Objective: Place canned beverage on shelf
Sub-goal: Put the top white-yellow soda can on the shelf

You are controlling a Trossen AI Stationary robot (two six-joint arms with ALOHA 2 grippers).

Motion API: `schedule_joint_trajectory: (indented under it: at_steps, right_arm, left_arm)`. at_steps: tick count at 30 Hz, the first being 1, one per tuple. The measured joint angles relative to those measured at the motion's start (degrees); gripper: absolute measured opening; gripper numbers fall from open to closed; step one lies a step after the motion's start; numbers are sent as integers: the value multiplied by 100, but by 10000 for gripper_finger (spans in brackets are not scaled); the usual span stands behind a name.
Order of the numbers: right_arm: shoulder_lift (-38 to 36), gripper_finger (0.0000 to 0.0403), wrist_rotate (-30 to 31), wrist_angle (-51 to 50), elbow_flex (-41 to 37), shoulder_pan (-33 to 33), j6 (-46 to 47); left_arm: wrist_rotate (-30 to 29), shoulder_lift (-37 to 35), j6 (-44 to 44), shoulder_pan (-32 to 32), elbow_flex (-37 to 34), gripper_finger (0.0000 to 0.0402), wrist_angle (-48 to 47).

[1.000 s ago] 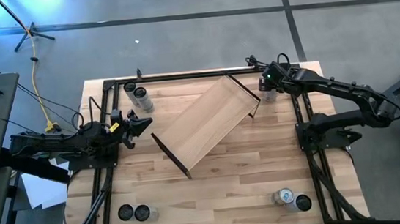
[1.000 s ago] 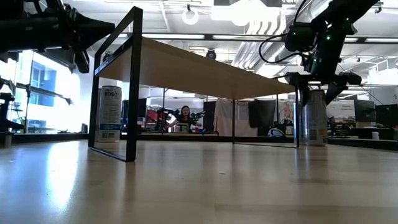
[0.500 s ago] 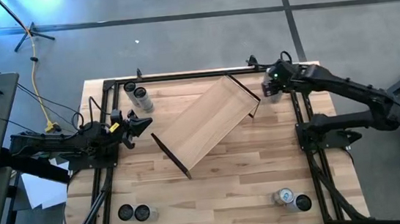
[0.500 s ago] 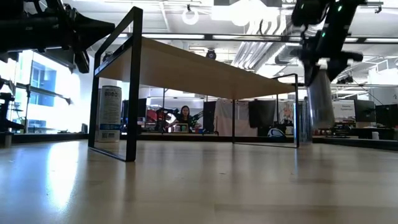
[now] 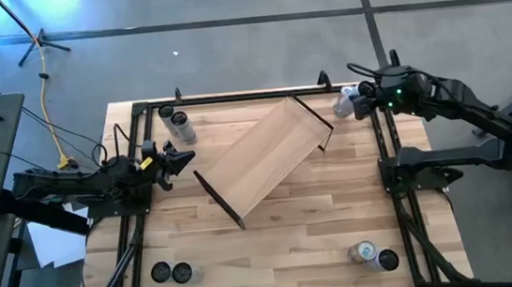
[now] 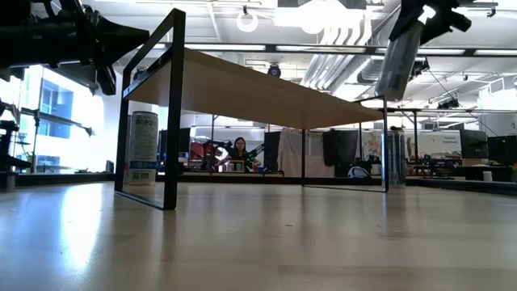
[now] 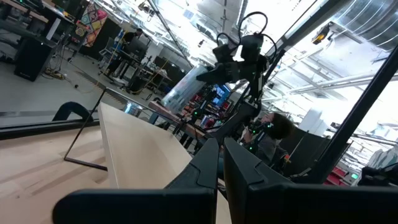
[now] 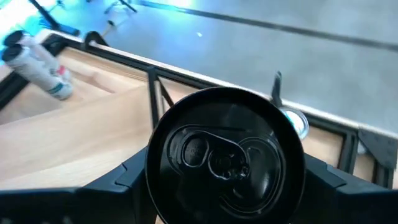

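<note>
The shelf (image 5: 267,157) stands slantwise mid-table on its black end brackets, and also shows in the low view (image 6: 266,85) and the right wrist view (image 8: 81,124). My right gripper (image 5: 350,106) hangs high over the far right corner, shut on a canned beverage (image 6: 400,61). The can's dark top (image 8: 224,155) faces the wrist camera. My left gripper (image 5: 182,158) waits shut at the table's left side, its fingers (image 7: 219,165) pointing toward the shelf. My right gripper pinches the can's side wall (image 8: 152,171) between its two fingers (image 8: 323,180), one on each side, just under the top rim. The fingers come from the table's right, slanting down. The can is lifted clear of the table and hangs tilted (image 6: 396,73).
Another can (image 5: 352,89) stands at the far right corner just beyond the held one. Two cans (image 5: 179,123) stand far left, two (image 5: 170,272) near left and two (image 5: 375,256) near right. A black frame (image 5: 233,97) rims the table.
My right gripper has risen from table height with the can and drawn back toward the table's right edge, tipping as it went. The can, which stood upright on the table beside the shelf's end, now hangs tilted, higher than the shelf board.
</note>
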Motion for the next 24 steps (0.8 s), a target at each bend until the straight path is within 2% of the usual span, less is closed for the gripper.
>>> schedule_joint_trajectory:
  at_steps: [4, 8, 18, 24]
  right_arm:
    - [83, 241, -60, 128, 151, 152, -323]
    - [231, 241, -266, 837, 207, 354, -659]
    - [906, 241, -1471, 2804, 200, 752, -1300]
    - [1115, 241, -1807, 3348, 196, 1000, -1321]
  left_arm:
    - [2, 1, -1, 1, 0, 0, 0]
    - [2, -1, -1, 1, -2, 0, 1]
    - [0, 1, -17, 7, 0, 0, 4]
    - [-138, 1, -1040, 12, 0, 0, 387]
